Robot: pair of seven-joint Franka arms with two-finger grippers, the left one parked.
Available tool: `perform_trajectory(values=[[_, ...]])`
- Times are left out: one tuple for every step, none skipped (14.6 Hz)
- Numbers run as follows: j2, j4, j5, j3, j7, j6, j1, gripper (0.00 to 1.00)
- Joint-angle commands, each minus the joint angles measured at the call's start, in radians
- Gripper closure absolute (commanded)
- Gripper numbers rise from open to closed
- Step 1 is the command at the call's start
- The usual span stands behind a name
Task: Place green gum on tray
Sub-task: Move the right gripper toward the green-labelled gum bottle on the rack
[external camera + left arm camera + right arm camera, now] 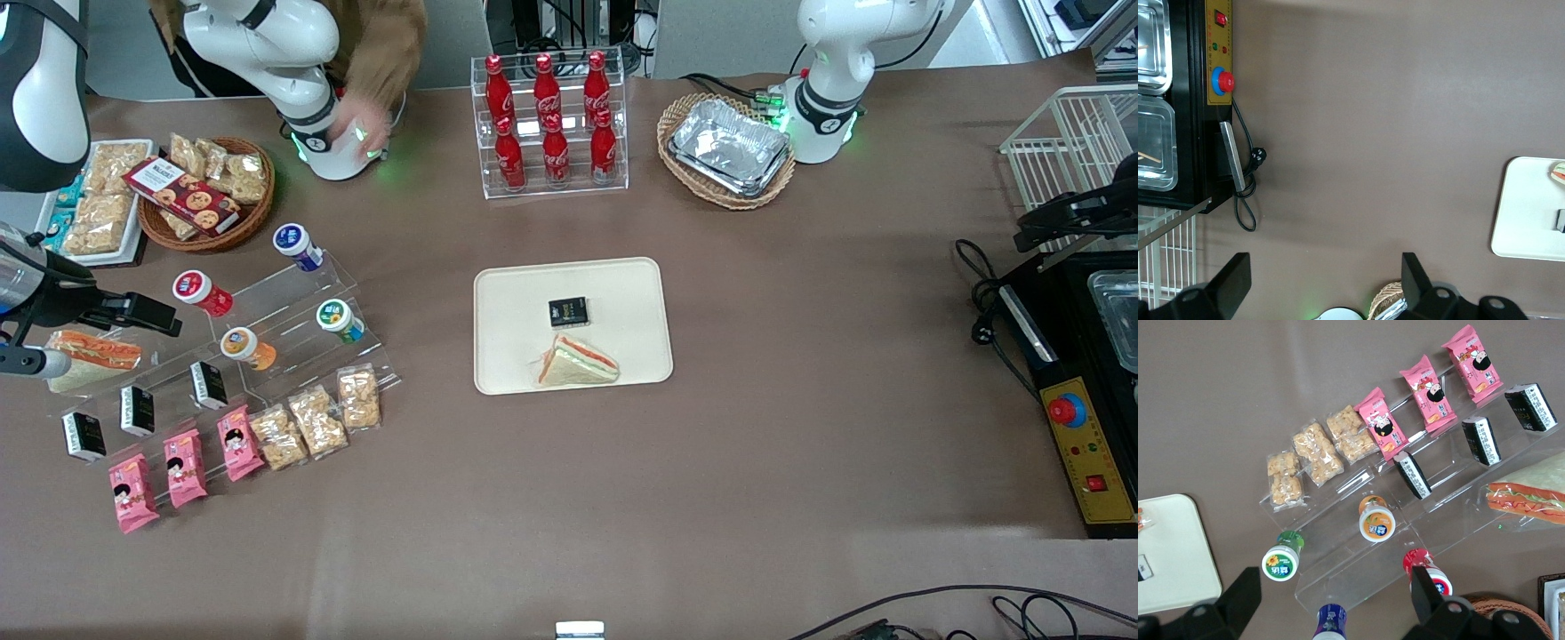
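Note:
The green gum (339,320), a small bottle with a white-rimmed green cap, lies on the clear acrylic step stand (293,356) toward the working arm's end of the table. It also shows in the right wrist view (1283,560). The cream tray (622,284) lies mid-table and holds a black packet (568,311) and a wrapped sandwich (576,362); its corner shows in the right wrist view (1171,553). My gripper (147,313) hangs open and empty above the stand's end, apart from the green gum (1335,587).
Blue-capped (297,245), red-capped (201,292) and orange-capped (246,347) bottles share the stand with black boxes, pink packets and snack bags. A cola rack (549,124), a wicker basket of foil trays (727,149) and a snack basket (206,191) stand farther from the camera.

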Motion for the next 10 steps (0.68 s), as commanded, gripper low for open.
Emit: perform_trajectory(values=[[0.018,0.028,0.022,-0.003,-0.019,0.001,-0.004,0.00],[0.020,0.028,0.022,-0.003,-0.019,0.001,-0.004,0.00],[0.020,0.028,0.022,-0.003,-0.019,0.000,-0.004,0.00],[0.020,0.028,0.021,-0.003,-0.020,0.000,-0.004,0.00],[0.021,0.028,0.021,-0.003,-0.020,0.000,-0.004,0.00],[0.020,0.028,0.022,-0.003,-0.020,0.000,-0.004,0.00],[0.020,0.028,0.024,-0.003,-0.020,-0.002,-0.004,0.00],[0.015,0.020,0.024,-0.003,-0.019,-0.005,-0.004,0.00],[0.006,0.011,0.024,-0.001,-0.020,-0.018,-0.002,0.00],[-0.021,-0.015,0.024,0.002,-0.019,-0.031,0.002,0.00]])
